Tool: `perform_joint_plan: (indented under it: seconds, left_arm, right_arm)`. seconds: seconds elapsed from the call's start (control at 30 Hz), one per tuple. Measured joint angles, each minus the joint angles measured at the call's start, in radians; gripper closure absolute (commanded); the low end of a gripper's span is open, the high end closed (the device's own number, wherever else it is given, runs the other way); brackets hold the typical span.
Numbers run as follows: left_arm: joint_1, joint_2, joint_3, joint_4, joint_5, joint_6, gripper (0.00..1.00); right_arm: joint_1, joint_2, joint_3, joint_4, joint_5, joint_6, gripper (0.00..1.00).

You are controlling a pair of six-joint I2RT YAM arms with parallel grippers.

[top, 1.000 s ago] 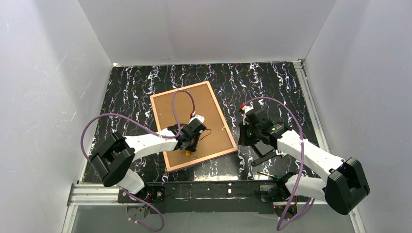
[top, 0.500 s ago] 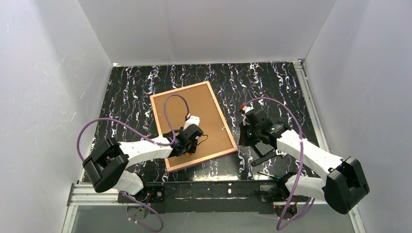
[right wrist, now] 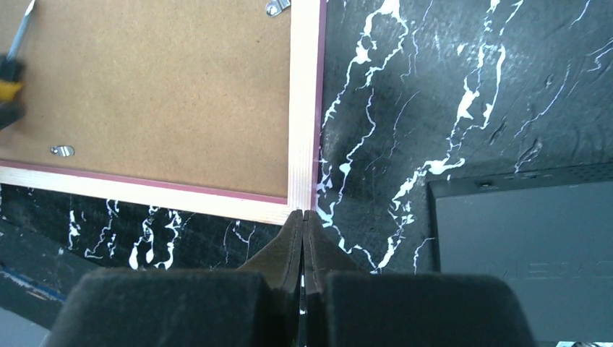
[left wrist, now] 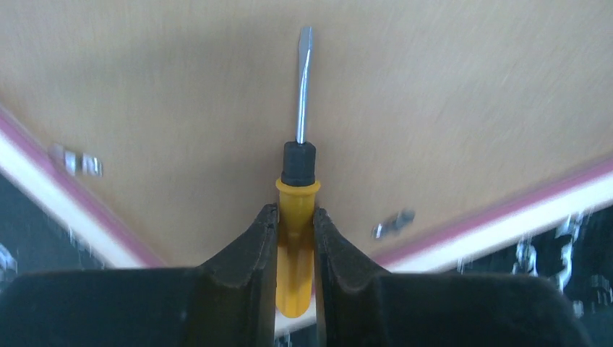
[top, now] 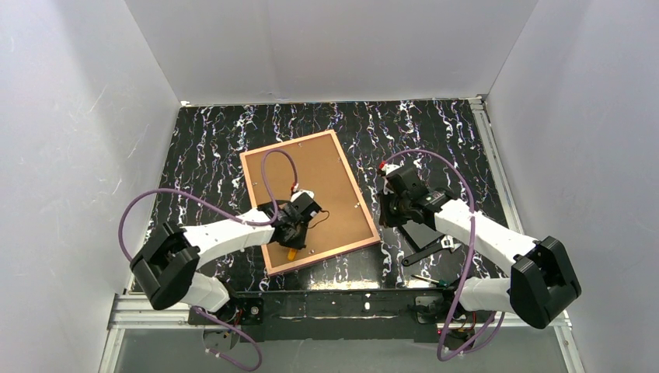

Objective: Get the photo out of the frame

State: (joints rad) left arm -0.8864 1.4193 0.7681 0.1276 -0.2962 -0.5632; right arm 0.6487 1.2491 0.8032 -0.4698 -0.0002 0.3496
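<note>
- Left wrist view: your left gripper [left wrist: 295, 217] is now clamped on the orange handle of the screwdriver [left wrist: 297, 189]. A moment ago its jaws stood wider around the handle.
- Screwdriver blade: it points out over the backing board [left wrist: 434, 87], and the flat tip is not touching any fitting.
- Left arm, seen from above: it has drawn slightly toward the near edge of the frame [top: 287, 143].
- Frame: it lies face down on the table [top: 435, 132], in the same place as a second ago.
- Photo: none of it shows. You should take it to be under the board, still inside the frame.
- Metal tabs [left wrist: 394, 220]: they sit on the board close to the rim. They are too blurred to tell which way they are turned.
- Right gripper [right wrist: 303, 217]: its fingers are pressed together and hold nothing. The tips sit at the frame's corner, and the arm has edged a little closer.
- Meaning for the task: you have the tool in hand, so work on the tabs can begin. Nothing has been released yet.
</note>
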Motion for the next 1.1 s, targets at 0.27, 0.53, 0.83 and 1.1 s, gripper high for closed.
perform_joint_plan:
  seconds: [0.27,0.53,0.83,1.1]
  left_arm:
    - [0.244,-0.121,0.154,-0.502,0.387,-0.118,1.0]
    - [0.537,-0.156,0.203,-0.778,0.626,-0.099,1.0]
    - [0.732,-0.061,0.198,-0.764,0.708,-0.014,1.0]
    - [0.741,-0.028,0.16,-0.687,0.681,0.002,1.0]
  right_arm:
    - [0.0,0.058,0.001,0.064,0.002,-0.043,0.99]
    - [0.0,0.153,0.001,0.114,-0.035,-0.069,0.99]
    - [0.002,0.213,0.009,0.159,-0.098,-0.073,0.51]
    - [0.01,0.214,0.027,0.185,-0.129,-0.072,0.28]
